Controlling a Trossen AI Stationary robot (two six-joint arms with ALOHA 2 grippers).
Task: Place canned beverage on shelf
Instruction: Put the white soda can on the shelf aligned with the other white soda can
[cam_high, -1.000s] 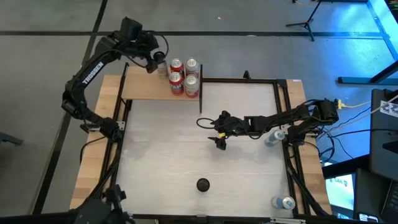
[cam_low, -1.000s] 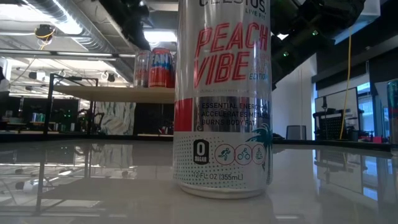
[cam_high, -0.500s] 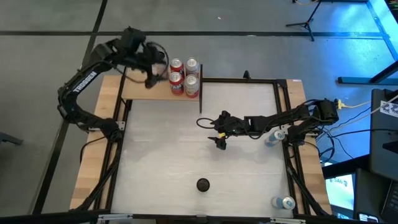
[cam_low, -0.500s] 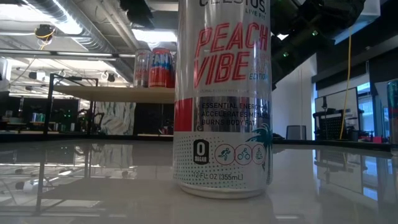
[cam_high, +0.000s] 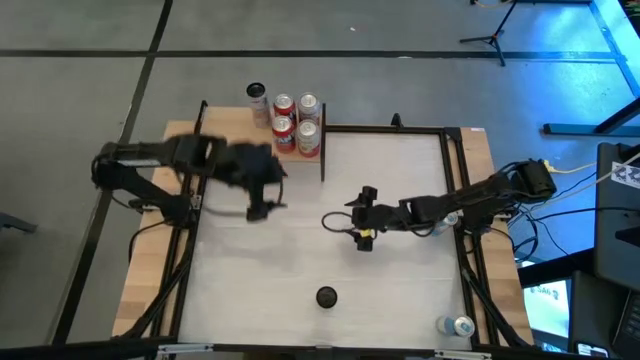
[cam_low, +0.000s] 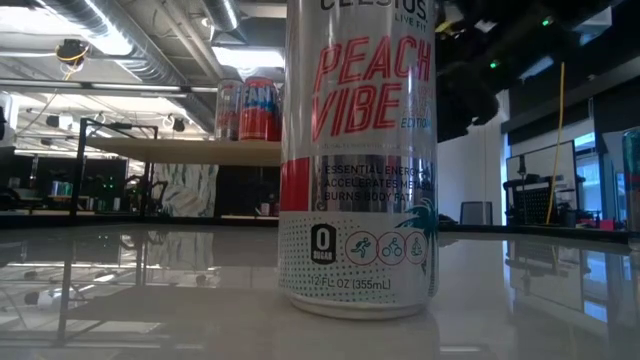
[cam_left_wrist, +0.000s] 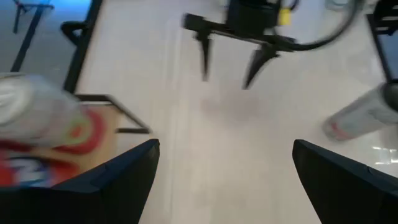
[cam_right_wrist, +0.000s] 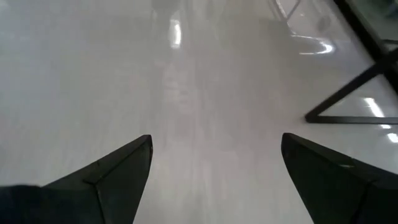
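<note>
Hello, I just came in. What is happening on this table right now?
A two-armed robot is putting drink cans on a small wooden shelf at the far-left corner of the table. Five cans stand there, one a little apart from the four clustered. The left gripper is open and empty, over the table near the shelf. The right gripper is also open and empty, near the table's middle. Another can stands upright close to the front edge, and two more stand at the right side.
</note>
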